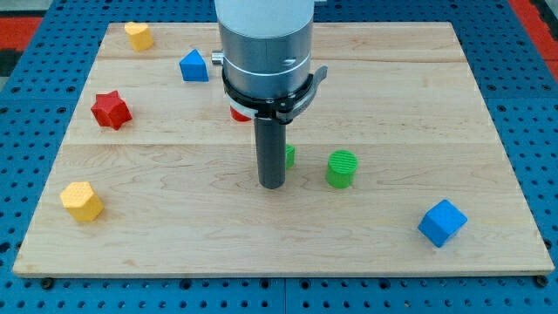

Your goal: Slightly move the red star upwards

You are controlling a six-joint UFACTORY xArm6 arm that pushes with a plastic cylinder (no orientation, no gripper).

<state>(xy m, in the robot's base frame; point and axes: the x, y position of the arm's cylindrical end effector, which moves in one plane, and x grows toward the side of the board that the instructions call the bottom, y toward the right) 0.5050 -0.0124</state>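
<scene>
The red star (111,110) lies on the wooden board (174,218) near the view's left edge, upper half. My tip (272,185) rests on the board at the centre, far to the right of and below the red star. A green block (289,157) peeks out just right of the rod, mostly hidden by it. A red block (238,113) is largely hidden behind the arm's body.
A green cylinder (342,168) stands right of my tip. A blue block (193,66) and a yellow block (138,36) lie at the top left. A yellow block (82,201) lies at the bottom left, a blue cube (442,222) at the bottom right.
</scene>
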